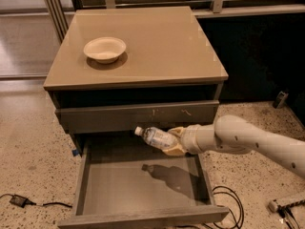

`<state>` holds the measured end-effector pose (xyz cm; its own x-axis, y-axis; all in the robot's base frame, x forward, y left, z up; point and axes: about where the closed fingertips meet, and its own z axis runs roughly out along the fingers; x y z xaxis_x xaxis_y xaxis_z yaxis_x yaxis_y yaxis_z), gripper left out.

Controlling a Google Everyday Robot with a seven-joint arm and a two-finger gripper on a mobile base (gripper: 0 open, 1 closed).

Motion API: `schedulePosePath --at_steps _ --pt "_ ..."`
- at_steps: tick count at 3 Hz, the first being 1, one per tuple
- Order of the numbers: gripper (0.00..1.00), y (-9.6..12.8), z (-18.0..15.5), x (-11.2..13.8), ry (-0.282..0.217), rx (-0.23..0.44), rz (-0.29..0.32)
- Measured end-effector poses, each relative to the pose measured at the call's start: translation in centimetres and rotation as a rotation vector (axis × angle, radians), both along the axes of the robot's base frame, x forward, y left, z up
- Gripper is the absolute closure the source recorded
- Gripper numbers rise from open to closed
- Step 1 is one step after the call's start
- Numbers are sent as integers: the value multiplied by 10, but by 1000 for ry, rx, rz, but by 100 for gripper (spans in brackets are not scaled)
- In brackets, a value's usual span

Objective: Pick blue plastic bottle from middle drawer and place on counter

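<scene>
The blue plastic bottle (156,137), clear with a white cap, is held lying sideways with the cap pointing left. My gripper (172,142) is shut on its base end and holds it in the air above the open middle drawer (143,185), about level with the scratched drawer front (138,116). The bottle's shadow falls on the bare grey drawer floor. The glossy tan counter (157,42) is above, with its right and front parts bare. My white arm reaches in from the right.
A white bowl (105,49) sits at the counter's left. Black cables (228,202) lie on the speckled floor right of the drawer, and a small black adapter (16,200) lies at the left. A dark wall and railing stand behind the cabinet.
</scene>
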<state>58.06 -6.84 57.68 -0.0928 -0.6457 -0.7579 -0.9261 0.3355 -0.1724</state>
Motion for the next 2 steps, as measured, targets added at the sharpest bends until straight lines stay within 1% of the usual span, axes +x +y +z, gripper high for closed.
schedulePosePath --at_steps 1,2 --pt "100 -14 76 -15 -36 -27 74" --pt "100 -13 130 -34 -68 -42 147"
